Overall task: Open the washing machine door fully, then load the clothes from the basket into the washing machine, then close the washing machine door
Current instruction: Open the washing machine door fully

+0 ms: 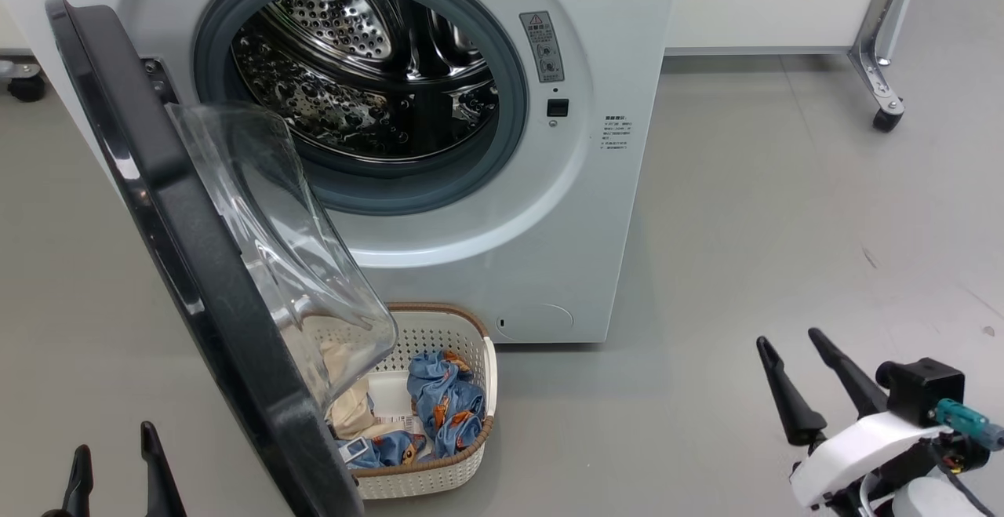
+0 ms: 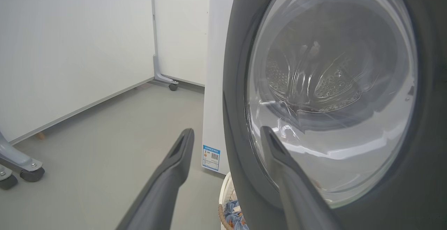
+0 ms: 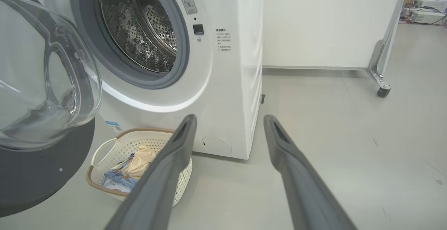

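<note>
The white washing machine (image 1: 612,23) stands ahead, its steel drum (image 1: 361,70) showing. The black washing machine door (image 1: 196,266) hangs out toward me on its left hinge, its clear dome (image 1: 290,242) over the basket (image 1: 478,344). The cream basket sits on the floor against the machine's front, holding the clothes (image 1: 443,407): blue printed pieces and a cream cloth (image 3: 141,156). My left gripper (image 1: 114,454) is open at the lower left, left of the door's outer face (image 2: 429,101). My right gripper (image 1: 792,352) is open at the lower right, well clear of the basket (image 3: 104,149).
Grey floor spreads to the right of the machine. A white partition on a metal foot with a castor (image 1: 886,117) stands at the back right. Another white panel and castored feet (image 2: 21,170) stand to the left of the machine.
</note>
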